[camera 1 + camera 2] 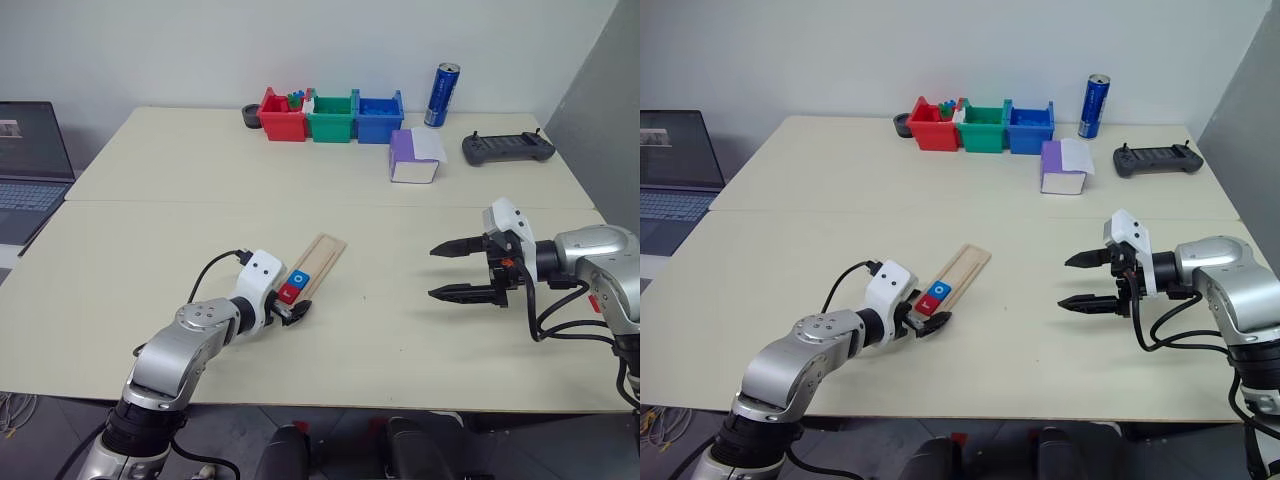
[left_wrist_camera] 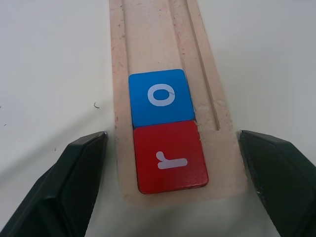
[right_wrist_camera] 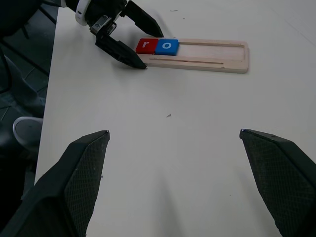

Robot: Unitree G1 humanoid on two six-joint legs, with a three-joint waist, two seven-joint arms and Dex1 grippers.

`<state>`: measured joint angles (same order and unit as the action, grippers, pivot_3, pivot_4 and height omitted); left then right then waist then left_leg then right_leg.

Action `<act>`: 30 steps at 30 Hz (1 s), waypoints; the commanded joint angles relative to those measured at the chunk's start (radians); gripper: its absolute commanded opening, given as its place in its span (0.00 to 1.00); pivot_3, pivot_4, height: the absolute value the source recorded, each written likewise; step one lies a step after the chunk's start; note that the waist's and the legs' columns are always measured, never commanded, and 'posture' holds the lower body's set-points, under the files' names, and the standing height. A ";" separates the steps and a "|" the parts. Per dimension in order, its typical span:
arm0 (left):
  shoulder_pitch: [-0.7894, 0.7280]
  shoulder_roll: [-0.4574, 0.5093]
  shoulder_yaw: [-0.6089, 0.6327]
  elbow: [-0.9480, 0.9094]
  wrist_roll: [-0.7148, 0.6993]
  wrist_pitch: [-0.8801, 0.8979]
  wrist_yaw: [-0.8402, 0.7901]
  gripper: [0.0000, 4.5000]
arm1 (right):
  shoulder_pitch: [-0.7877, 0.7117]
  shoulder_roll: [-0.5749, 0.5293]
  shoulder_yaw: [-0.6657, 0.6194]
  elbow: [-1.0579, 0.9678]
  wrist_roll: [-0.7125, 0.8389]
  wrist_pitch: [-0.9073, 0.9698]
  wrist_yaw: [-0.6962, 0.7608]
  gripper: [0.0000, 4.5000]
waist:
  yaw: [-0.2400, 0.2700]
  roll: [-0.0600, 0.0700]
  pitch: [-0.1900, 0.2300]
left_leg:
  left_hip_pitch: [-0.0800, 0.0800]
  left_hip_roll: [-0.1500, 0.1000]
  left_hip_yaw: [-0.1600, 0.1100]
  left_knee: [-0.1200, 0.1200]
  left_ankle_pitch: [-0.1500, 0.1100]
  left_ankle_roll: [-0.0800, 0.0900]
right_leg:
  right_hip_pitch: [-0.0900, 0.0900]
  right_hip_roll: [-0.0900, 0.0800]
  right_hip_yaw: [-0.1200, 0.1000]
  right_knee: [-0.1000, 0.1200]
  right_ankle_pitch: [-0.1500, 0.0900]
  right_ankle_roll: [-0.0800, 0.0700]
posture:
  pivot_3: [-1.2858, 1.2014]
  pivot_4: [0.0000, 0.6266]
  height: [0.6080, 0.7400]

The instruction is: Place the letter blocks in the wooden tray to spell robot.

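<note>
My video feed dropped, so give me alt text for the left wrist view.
A red r block and a blue o block sit touching in the wooden tray, r at its near end. The open left gripper straddles that end, fingers outside the tray.

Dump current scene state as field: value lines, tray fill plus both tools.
tray: wooden tray, flat on table
tiles in tray: red r, blue o, touching, at the end by the left tool
rest of groove: bare
left tool: open, straddling tray end, gripping nothing
right tool: open, empty, apart from tray
</note>
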<state>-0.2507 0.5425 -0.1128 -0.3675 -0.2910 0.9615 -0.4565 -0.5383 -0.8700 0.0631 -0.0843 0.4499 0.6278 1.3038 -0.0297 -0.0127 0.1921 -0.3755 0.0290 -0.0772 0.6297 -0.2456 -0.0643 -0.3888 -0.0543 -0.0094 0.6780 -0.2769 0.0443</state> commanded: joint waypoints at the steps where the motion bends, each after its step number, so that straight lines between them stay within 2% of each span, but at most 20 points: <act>1: 0.004 0.005 -0.031 -0.002 -0.006 0.025 -0.025 0.82 | -0.017 -0.006 -0.008 -0.017 -0.003 -0.015 -0.006 1.00 | 0.000 0.000 0.000 | 0.000 0.000 0.000 0.000 0.000 0.000 | 0.000 0.000 0.000 0.000 0.000 0.000 | 0.52 0.24 1.00; 3: 0.004 0.007 -0.030 -0.001 -0.006 0.025 -0.028 0.75 | -0.016 -0.006 -0.008 -0.018 -0.003 -0.015 -0.008 1.00 | 0.000 0.000 0.000 | 0.000 0.000 0.000 0.000 0.000 0.000 | 0.000 0.000 0.000 0.000 0.000 0.000 | 0.52 0.24 1.00; 9: -0.005 0.024 -0.032 0.008 0.000 0.007 -0.054 0.75 | -0.016 -0.010 -0.011 -0.018 0.002 -0.013 -0.006 1.00 | 0.000 0.000 0.000 | 0.000 0.000 0.000 0.000 0.000 0.000 | 0.000 0.000 0.000 -0.001 0.000 0.000 | 0.52 0.24 1.00; 14: -0.008 0.086 -0.043 0.017 -0.009 -0.031 -0.137 0.75 | -0.013 -0.012 -0.014 -0.026 0.013 -0.011 0.005 1.00 | 0.000 0.000 0.000 | 0.000 0.000 0.000 0.000 0.000 0.000 | 0.000 0.000 0.000 -0.001 0.000 0.000 | 0.52 0.24 1.00; 17: -0.020 0.126 -0.047 0.049 -0.012 -0.117 -0.224 0.75 | -0.015 -0.010 -0.021 -0.033 0.025 -0.008 0.011 1.00 | 0.000 0.000 0.000 | -0.001 0.000 0.000 0.000 0.000 0.000 | 0.000 0.000 0.000 -0.001 0.000 0.000 | 0.52 0.24 1.00; 21: -0.049 0.208 -0.089 0.113 -0.018 -0.297 -0.454 0.75 | -0.017 -0.013 -0.024 -0.038 0.029 -0.008 0.019 1.00 | 0.000 0.000 0.000 | -0.001 0.000 0.000 -0.001 0.000 0.000 | -0.001 0.000 -0.001 -0.002 0.000 0.000 | 0.52 0.24 1.00; 25: -0.098 0.225 -0.109 0.199 -0.003 -0.466 -0.608 0.75 | -0.009 -0.018 -0.026 -0.047 0.024 -0.013 0.017 1.00 | 0.000 0.000 0.000 | -0.003 0.000 0.000 0.000 0.000 0.000 | -0.001 0.000 -0.001 -0.003 0.000 0.000 | 0.52 0.24 1.00; 30: -0.162 0.222 -0.155 0.311 0.057 -0.596 -0.710 0.75 | 0.010 -0.037 -0.036 -0.073 0.032 0.000 0.022 1.00 | 0.000 0.000 0.000 | -0.004 0.000 0.000 -0.001 0.000 0.000 | -0.003 0.000 -0.001 -0.003 0.000 0.000 | 0.52 0.24 1.00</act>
<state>-0.3941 0.7606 -0.2591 -0.0739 -0.2518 0.4155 -1.1308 -0.5295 -0.8840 0.0592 -0.1209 0.4562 0.6249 1.3140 -0.0295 -0.0128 0.1923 -0.3801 0.0290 -0.0776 0.6291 -0.2457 -0.0642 -0.3914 -0.0543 -0.0108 0.6745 -0.2768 0.0440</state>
